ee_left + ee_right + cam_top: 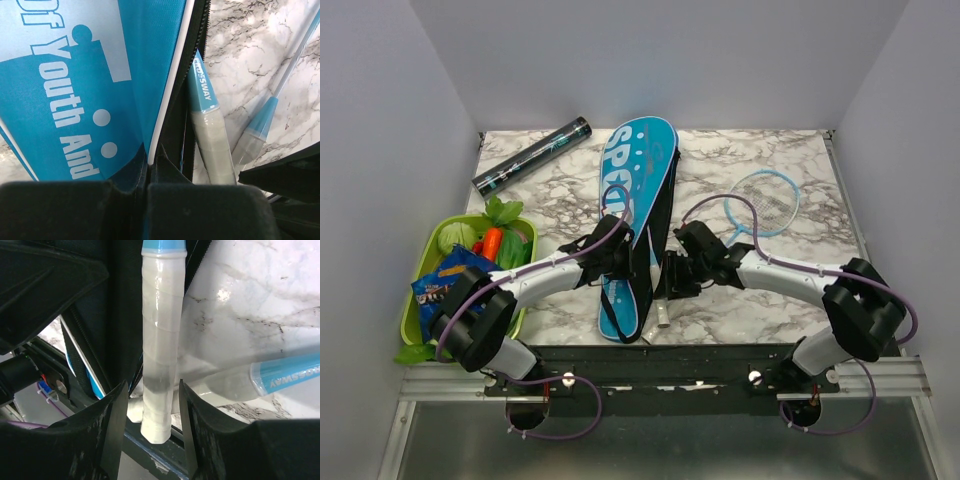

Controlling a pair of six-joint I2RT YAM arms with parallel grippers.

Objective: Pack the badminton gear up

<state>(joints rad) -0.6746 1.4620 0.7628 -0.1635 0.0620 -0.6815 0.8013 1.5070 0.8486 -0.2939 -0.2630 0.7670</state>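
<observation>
The long blue "SPORT" cover (638,200) lies in the middle of the table, zip side open. My left gripper (616,243) is shut on the cover's edge (125,172), pinching blue and black fabric between its fingers (146,184). One racket sits in the cover's opening, its white handle (160,350) sticking out toward me (662,318). My right gripper (151,385) is open and straddles that handle with gaps on both sides. The second racket (765,203) lies on the table to the right, its handle (280,377) beside my right gripper. The dark tube (532,155) lies at the back left. No shuttlecocks show.
A green basket (420,285) with vegetables and a blue snack packet (448,280) stands at the left, next to my left arm. The table's near edge and black rail (650,350) run just under the protruding handle. Grey walls close in the sides and back.
</observation>
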